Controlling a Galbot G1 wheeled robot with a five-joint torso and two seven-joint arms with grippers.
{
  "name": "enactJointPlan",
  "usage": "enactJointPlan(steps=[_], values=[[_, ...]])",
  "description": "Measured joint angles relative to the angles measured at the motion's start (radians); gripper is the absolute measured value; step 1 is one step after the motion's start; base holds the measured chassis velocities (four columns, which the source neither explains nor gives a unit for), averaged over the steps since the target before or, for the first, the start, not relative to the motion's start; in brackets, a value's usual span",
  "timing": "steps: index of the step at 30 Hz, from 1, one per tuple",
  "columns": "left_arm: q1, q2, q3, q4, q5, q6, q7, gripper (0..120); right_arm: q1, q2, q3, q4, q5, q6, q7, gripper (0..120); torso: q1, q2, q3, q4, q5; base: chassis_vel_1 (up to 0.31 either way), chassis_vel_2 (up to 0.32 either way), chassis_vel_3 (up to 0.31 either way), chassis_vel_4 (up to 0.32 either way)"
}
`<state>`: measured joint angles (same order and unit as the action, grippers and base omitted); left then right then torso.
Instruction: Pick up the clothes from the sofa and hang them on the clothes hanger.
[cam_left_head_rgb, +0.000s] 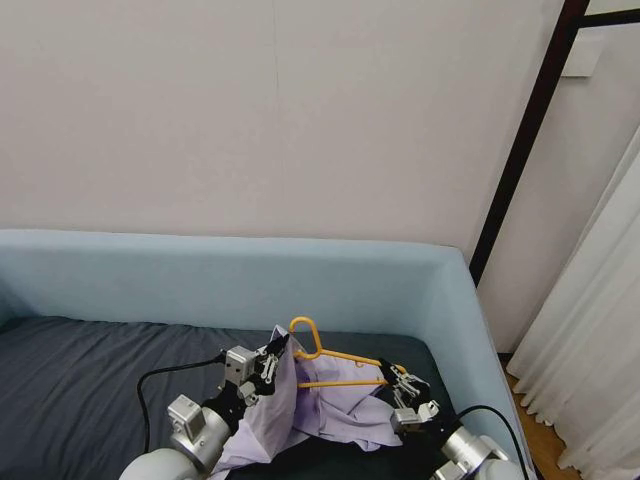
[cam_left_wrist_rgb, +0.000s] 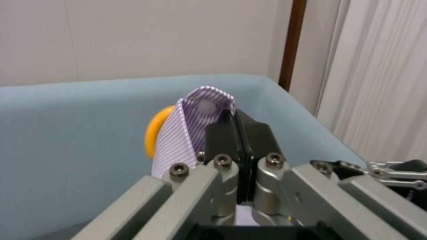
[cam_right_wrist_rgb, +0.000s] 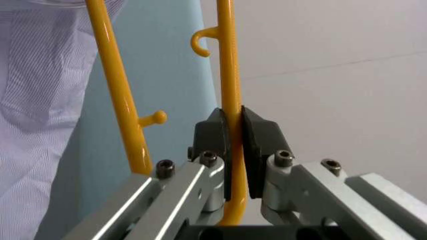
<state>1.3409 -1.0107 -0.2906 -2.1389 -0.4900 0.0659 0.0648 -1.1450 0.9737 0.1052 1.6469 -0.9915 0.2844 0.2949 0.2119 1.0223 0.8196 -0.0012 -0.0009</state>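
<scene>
While right end effector (cam_right_wrist_rgb: 231, 132) clamps hanger (cam_right_wrist_rgb: 117, 95), left end effector (cam_left_wrist_rgb: 235, 137) pinches shirt (cam_left_wrist_rgb: 181, 137).

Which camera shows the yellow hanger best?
The head view: the hanger shows hook and bars together. The right wrist view shows two bars close up, one clamped by the right end effector. The left wrist view catches a yellow sliver behind the shirt.

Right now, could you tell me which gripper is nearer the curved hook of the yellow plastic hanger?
Left. The left gripper pinches the lilac striped shirt beside the hook; the right gripper grips the hanger at its far end.
</scene>
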Motion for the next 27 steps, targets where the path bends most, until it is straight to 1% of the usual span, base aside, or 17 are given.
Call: enactJointPlan(steps=[2,4,5,10,15,21,27], values=[[0.004,-0.002,0.003,0.003,0.006,-0.005,0.007,0,0.004,0.006,-0.01,-0.004,0.014,0.0,0.0,5,0.0,0.0,0.0,0.0,0.0,0.0,0.0,0.0,0.0],[0.011,-0.005,0.01,0.011,0.017,-0.015,0.018,0,0.007,0.016,-0.038,-0.007,0.091,-0.014,0.006,5,0.0,0.0,0.0,-0.0001,0.0,0.0,0.0,0.0,0.0],[0.011,-0.005,0.01,0.011,0.017,-0.015,0.018,0,0.007,0.016,-0.038,-0.007,0.091,-0.014,0.006,5,0.0,0.0,0.0,-0.0001,0.0,0.0,0.0,0.0,0.0],[0.023,-0.006,0.02,0.031,0.056,-0.042,0.045,0,-0.005,0.021,-0.099,0.032,0.331,-0.07,0.027,5,0.0,0.0,0.0,-0.0002,-0.0001,0.0,0.0,0.0,0.0],[0.037,-0.003,0.018,0.033,0.076,-0.058,0.054,0,-0.02,0.026,-0.099,0.056,0.403,-0.103,0.046,5,0.0,0.0,0.0,-0.0002,-0.0001,0.0,0.0,0.0,0.0],[0.062,0.004,0.0,0.035,0.126,-0.096,0.062,0,-0.054,0.039,-0.041,0.088,0.448,-0.151,0.092,5,0.0,0.0,0.0,-0.0001,0.0,0.0,0.0,0.0,0.0],[0.074,0.012,-0.014,0.049,0.18,-0.114,0.055,0,-0.08,0.035,-0.017,0.136,0.509,-0.192,0.122,5,0.0,0.0,0.0,-0.0001,0.0,0.0,0.0,0.0,0.0]])
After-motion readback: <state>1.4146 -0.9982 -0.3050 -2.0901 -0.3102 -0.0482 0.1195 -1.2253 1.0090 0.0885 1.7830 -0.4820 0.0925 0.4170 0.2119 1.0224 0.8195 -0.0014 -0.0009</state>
